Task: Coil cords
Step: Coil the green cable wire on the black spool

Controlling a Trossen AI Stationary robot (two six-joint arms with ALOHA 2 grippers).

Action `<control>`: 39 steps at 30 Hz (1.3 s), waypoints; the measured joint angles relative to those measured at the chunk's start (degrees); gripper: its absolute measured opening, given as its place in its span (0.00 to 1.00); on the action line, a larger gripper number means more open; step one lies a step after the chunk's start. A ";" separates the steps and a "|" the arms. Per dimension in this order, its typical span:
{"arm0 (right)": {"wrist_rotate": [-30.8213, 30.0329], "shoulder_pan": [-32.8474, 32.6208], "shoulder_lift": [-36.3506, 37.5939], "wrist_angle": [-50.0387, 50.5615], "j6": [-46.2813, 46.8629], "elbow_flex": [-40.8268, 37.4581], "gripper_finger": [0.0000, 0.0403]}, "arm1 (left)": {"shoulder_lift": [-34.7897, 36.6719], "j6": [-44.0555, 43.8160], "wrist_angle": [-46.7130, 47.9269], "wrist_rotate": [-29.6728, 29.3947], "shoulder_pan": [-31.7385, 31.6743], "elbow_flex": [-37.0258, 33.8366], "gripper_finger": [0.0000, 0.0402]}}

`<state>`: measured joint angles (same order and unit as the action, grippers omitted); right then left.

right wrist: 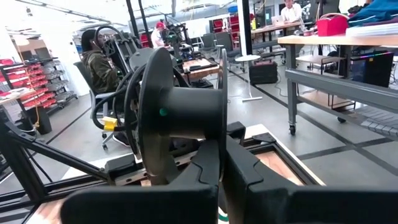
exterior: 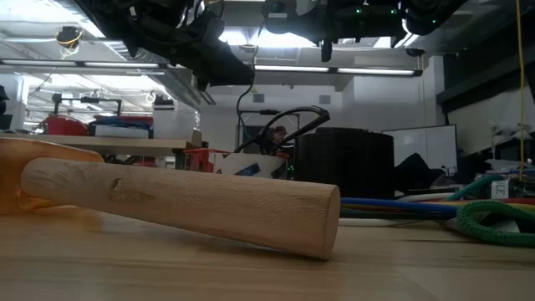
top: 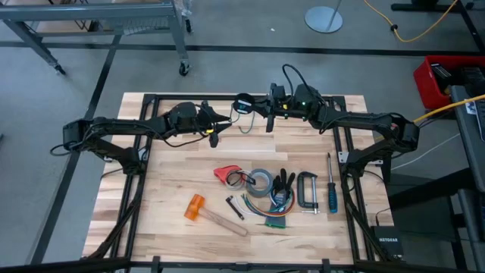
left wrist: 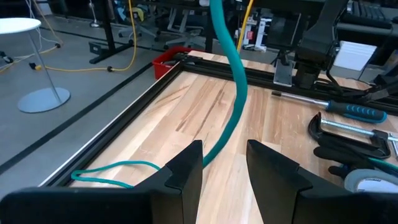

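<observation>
Left wrist view: the left gripper (left wrist: pixel 224 171) stands parted, empty, astride the hanging teal cord (left wrist: pixel 235 81). The right gripper (right wrist: pixel 221 165) is clamped shut against the black spool (right wrist: pixel 180 115). Slack could snag the table's frame.

Grey concrete floor (top: pixel 227 68) surrounds the wooden tabletop (top: pixel 174 174). A wheeled metal rack (top: pixel 114 23) and a round white stand base (top: pixel 324 18) sit beyond it. Ceiling strip lights (exterior: pixel 318 68) glow over benches where a seated person (right wrist: pixel 102 68) works.
</observation>
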<state>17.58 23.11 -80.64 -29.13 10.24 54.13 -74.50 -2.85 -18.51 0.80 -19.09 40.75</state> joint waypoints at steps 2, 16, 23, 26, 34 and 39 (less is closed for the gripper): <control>0.00 0.00 0.00 -0.19 0.02 0.00 0.00 | 0.00 0.00 -0.06 0.00 0.00 0.00 0.29; 0.00 -1.52 0.00 -1.57 0.61 0.00 0.00 | 0.00 1.73 -0.07 -1.46 0.00 0.02 0.29; -0.50 -2.62 0.00 -3.41 0.67 0.02 0.00 | 0.00 1.73 -0.10 -1.47 0.00 0.02 0.29; -0.52 -2.62 0.02 -4.87 1.57 0.02 0.00 | 0.00 1.66 -0.13 -1.49 0.01 0.02 0.29; -0.55 -2.60 0.02 -4.91 1.64 0.04 0.00 | 0.00 1.85 -0.08 -1.49 0.69 0.02 0.26; -1.27 -2.60 0.02 -5.11 1.60 0.04 0.00 | 0.00 1.81 -0.08 -1.49 0.72 0.02 0.14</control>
<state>16.32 20.51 -80.62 -34.24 11.84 54.17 -74.50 -1.04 -18.59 -0.69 -18.37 40.77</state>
